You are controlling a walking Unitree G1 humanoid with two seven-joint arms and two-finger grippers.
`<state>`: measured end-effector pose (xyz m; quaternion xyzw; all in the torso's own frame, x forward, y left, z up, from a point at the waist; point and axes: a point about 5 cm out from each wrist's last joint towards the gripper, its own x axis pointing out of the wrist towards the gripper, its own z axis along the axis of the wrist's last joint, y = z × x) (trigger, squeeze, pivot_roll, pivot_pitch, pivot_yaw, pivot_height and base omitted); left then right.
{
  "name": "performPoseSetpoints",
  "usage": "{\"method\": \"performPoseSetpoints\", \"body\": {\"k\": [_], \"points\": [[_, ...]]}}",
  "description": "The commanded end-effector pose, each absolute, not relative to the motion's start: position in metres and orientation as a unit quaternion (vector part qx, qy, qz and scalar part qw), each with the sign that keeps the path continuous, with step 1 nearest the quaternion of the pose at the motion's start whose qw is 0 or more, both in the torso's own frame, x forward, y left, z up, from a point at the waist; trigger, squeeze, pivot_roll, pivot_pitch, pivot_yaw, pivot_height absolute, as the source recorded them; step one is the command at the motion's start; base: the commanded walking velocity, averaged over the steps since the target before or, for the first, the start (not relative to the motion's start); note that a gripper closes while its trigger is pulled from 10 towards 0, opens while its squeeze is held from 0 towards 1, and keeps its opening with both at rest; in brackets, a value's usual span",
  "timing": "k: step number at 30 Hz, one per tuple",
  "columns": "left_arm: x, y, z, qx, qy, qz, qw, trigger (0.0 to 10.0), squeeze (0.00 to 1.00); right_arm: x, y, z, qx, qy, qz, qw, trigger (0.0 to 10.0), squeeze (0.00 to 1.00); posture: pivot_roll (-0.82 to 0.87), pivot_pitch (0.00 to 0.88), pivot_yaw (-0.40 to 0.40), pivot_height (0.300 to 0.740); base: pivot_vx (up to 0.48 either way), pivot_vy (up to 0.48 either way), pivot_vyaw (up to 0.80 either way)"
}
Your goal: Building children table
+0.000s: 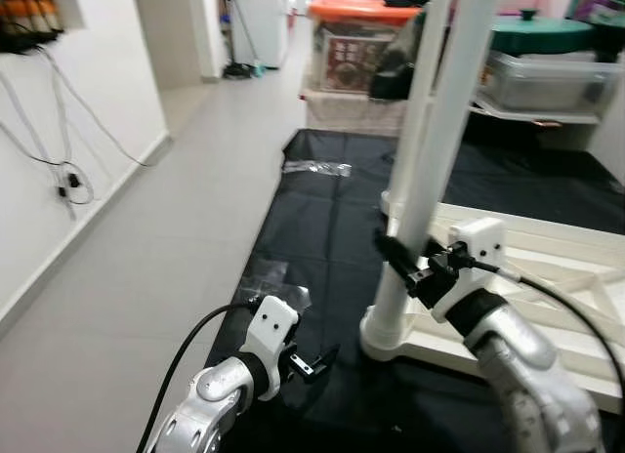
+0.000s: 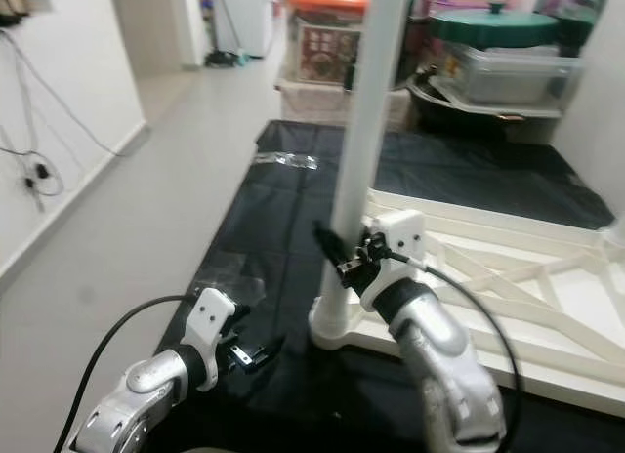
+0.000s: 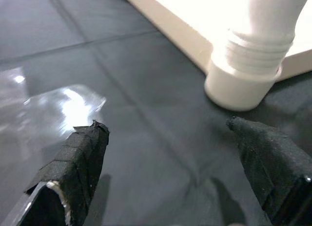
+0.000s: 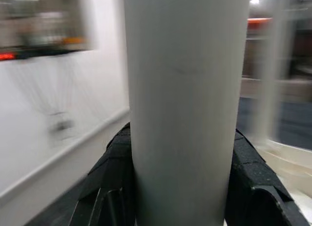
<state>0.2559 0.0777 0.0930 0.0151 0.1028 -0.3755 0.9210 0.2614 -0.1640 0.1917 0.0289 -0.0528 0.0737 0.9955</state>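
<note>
A white children's table frame (image 1: pixel 557 267) lies upside down on a black mat (image 1: pixel 322 209). At its near left corner a white leg (image 1: pixel 449 131) stands upright, its ribbed base collar (image 3: pixel 243 84) resting on the corner. My right gripper (image 1: pixel 398 258) is shut around this leg a little above the base, and the black fingers (image 4: pixel 112 158) press both sides of it. A second white leg (image 4: pixel 273 65) rises behind it, blurred. My left gripper (image 1: pixel 317 363) hovers open low over the mat, left of the leg's base, holding nothing.
Clear plastic wrap (image 1: pixel 317 167) lies on the mat's far left part, and another piece (image 1: pixel 269 277) lies nearer me. Storage boxes with an orange lid (image 1: pixel 352 9) and a green lid (image 1: pixel 542 33) stand at the back. Grey tile floor (image 1: pixel 176 238) and a cabled wall (image 1: pixel 68 180) lie left.
</note>
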Motion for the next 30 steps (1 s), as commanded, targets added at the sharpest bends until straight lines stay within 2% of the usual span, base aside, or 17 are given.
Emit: {"method": "performPoseSetpoints", "body": {"k": [1, 2, 3, 4, 11, 12, 13, 14, 15, 21, 22, 24, 26, 28, 30], "points": [[0.257, 0.077, 0.093, 0.021, 0.101, -0.38, 0.919, 10.0, 0.0, 0.256, -0.195, 0.169, 0.01, 0.011, -0.069, 0.997, 0.0, 0.0, 0.12, 0.0, -0.036, 0.74, 0.0, 0.0, 0.0], [0.258, 0.077, 0.093, 0.022, 0.101, -0.38, 0.919, 10.0, 0.0, 0.252, -0.19, 0.168, 0.022, 0.008, -0.108, 0.994, 0.0, 0.0, 0.13, 0.0, -0.035, 0.74, 0.0, 0.0, 0.0], [0.258, 0.077, 0.093, 0.022, 0.101, -0.38, 0.919, 10.0, 0.0, 0.252, -0.19, 0.168, 0.022, 0.008, -0.108, 0.994, 0.0, 0.0, 0.13, 0.0, -0.035, 0.74, 0.0, 0.0, 0.0], [0.258, 0.077, 0.093, 0.022, 0.1, -0.379, 0.92, 10.0, 0.0, 0.248, -0.177, 0.167, 0.044, 0.01, -0.161, 0.986, 0.0, 0.0, 0.13, 0.0, -0.036, 0.74, 0.0, 0.0, 0.0], [0.259, 0.076, 0.093, 0.023, 0.098, -0.379, 0.92, 10.0, 0.0, 0.249, -0.151, 0.163, 0.077, 0.025, -0.198, 0.977, 0.0, 0.0, 0.14, 0.0, -0.037, 0.74, 0.0, 0.0, 0.0], [0.259, 0.076, 0.093, 0.023, 0.098, -0.378, 0.92, 10.0, 0.0, 0.251, -0.147, 0.162, 0.08, 0.03, -0.191, 0.978, 4.7, 0.0, 0.14, 0.0, -0.042, 0.74, 0.0, 0.0, 0.0], [0.259, 0.076, 0.093, 0.022, 0.097, -0.377, 0.921, 10.0, 0.0, 0.254, -0.143, 0.161, 0.079, 0.031, -0.173, 0.981, 10.0, 0.0, 0.14, 0.0, -0.042, 0.74, 0.0, 0.0, 0.0], [0.259, 0.076, 0.093, 0.022, 0.097, -0.377, 0.921, 10.0, 0.0, 0.255, -0.14, 0.16, 0.076, 0.033, -0.161, 0.983, 10.0, 0.36, 0.14, 0.0, -0.042, 0.74, 0.0, 0.0, 0.0], [0.26, 0.076, 0.093, 0.022, 0.097, -0.377, 0.921, 10.0, 0.0, 0.257, -0.139, 0.158, 0.075, 0.035, -0.148, 0.985, 10.0, 1.0, 0.13, 0.0, -0.042, 0.74, 0.0, 0.0, 0.0], [0.26, 0.076, 0.093, 0.022, 0.096, -0.376, 0.921, 10.0, 0.0, 0.257, -0.148, 0.15, 0.058, 0.038, -0.142, 0.987, 10.0, 1.0, 0.13, 0.0, -0.045, 0.74, 0.0, 0.0, 0.0], [0.26, 0.076, 0.093, 0.021, 0.096, -0.375, 0.922, 10.0, 0.0, 0.257, -0.153, 0.147, 0.057, 0.035, -0.137, 0.988, 10.0, 0.0, 0.13, 0.0, -0.045, 0.74, 0.0, 0.0, 0.0], [0.261, 0.076, 0.093, 0.021, 0.095, -0.375, 0.922, 10.0, 0.0, 0.256, -0.158, 0.146, 0.058, 0.03, -0.128, 0.99, 10.0, 0.0, 0.13, 0.0, -0.045, 0.74, 0.0, 0.0, 0.0], [0.261, 0.075, 0.093, 0.02, 0.095, -0.375, 0.922, 10.0, 0.0, 0.258, -0.169, 0.146, 0.083, 0.016, -0.072, 0.994, 10.0, 0.0, 0.13, 0.0, -0.046, 0.74, 0.0, 0.0, 0.0], [0.261, 0.075, 0.093, 0.02, 0.095, -0.375, 0.922, 10.0, 0.0, 0.258, -0.169, 0.146, 0.083, 0.016, -0.072, 0.994, 10.0, 0.0, 0.13, 0.0, -0.046, 0.74, 0.0, 0.0, 0.0], [0.261, 0.075, 0.093, 0.02, 0.095, -0.375, 0.922, 10.0, 0.0, 0.259, -0.176, 0.147, 0.1, 0.009, -0.007, 0.995, 10.0, 0.0, 0.13, 0.0, -0.043, 0.74, 0.0, 0.0, 0.0]]}}
